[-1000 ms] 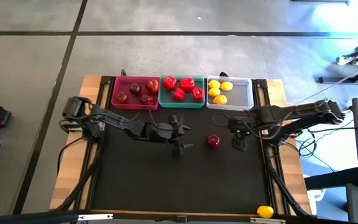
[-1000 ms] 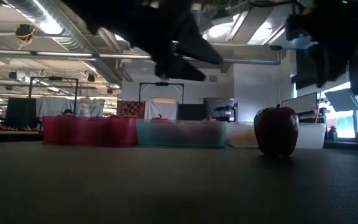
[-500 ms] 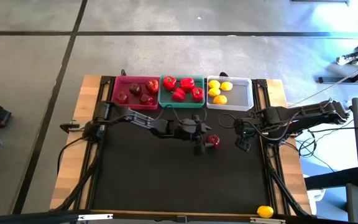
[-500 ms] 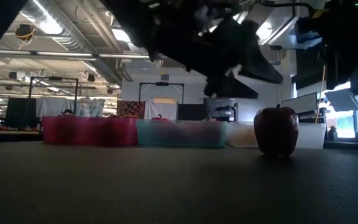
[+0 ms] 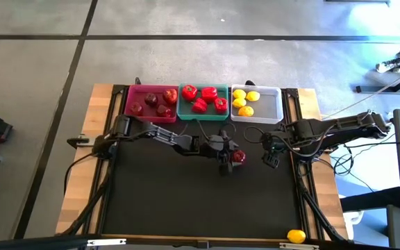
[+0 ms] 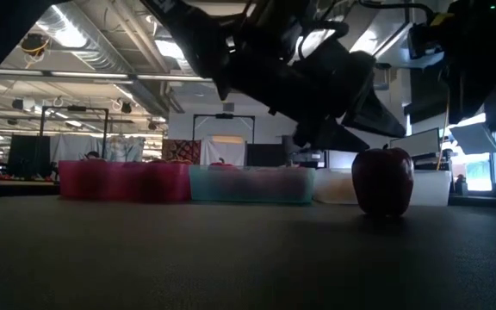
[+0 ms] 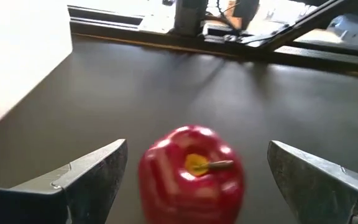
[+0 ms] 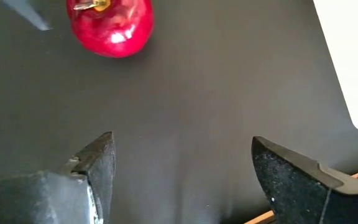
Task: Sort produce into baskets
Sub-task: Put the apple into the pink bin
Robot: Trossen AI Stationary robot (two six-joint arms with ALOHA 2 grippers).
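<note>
Closer now, left end effector brackets upright apple, stem up

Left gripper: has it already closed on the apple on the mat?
No. In the left wrist view the left gripper is open, its fingers standing apart on either side of the apple without touching it.

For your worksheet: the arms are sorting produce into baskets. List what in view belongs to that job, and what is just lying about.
Belongs to the job:
- apple on the mat, between the open left gripper fingers
- pink basket, green basket, white basket
- lemon at the table's edge
- right gripper, open, waiting

Lying about:
- cables beside the table
</note>
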